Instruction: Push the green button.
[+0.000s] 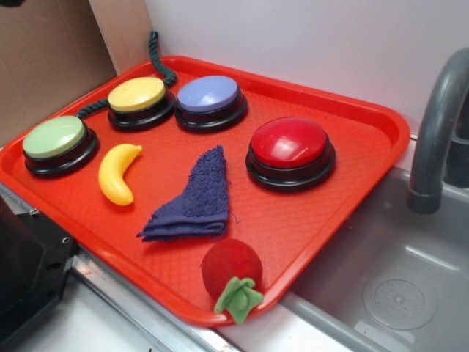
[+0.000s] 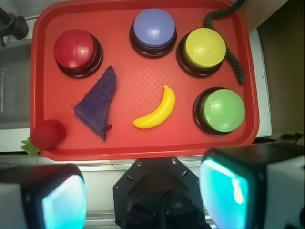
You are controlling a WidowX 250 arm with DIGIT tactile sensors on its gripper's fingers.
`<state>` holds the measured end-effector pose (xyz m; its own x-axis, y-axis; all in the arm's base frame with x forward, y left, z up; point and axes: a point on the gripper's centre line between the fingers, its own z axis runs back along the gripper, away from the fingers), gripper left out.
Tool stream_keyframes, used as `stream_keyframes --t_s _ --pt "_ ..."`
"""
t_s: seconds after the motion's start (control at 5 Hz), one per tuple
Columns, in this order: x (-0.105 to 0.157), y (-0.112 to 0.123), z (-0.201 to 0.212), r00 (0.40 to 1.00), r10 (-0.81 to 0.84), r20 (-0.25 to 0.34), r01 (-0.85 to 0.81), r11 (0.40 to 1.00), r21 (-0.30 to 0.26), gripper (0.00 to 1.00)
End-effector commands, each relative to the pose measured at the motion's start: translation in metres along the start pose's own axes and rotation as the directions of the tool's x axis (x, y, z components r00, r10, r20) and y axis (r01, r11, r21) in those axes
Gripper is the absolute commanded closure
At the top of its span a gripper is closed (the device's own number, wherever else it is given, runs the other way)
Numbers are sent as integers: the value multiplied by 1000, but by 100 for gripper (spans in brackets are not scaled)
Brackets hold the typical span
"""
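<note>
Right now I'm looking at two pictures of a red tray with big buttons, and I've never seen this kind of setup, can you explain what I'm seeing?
This is a small robot arm's workspace. One picture is from a side camera; the other looks straight down from the arm's wrist. The blurry pale blocks at its bottom are the open end effector, holding nothing. On the red plastic tray sit four domed push buttons: pale green, yellow, lavender-blue and red. There are also a yellow toy banana, a folded dark blue cloth and a red toy strawberry at the tray's edge. A grey sink lies beside it.

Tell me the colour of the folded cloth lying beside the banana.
Dark navy-blue: the folded terry cloth shows it best in the exterior view.
</note>
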<state>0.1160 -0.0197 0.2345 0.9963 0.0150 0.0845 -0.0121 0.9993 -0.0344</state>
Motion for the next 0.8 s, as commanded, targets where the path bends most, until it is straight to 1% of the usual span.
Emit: stream_keyframes --t_s 0.0,0.2,0.4,0.6 --pt "0 0 0 1000 0 0 0 1000 0 0" --pt "22 27 -25 1000 -9 -17 11 991 133 0" --pt "37 65 -48 976 219 -18 -217 975 52 0" --pt "40 90 -72 945 327 12 -327 942 78 0"
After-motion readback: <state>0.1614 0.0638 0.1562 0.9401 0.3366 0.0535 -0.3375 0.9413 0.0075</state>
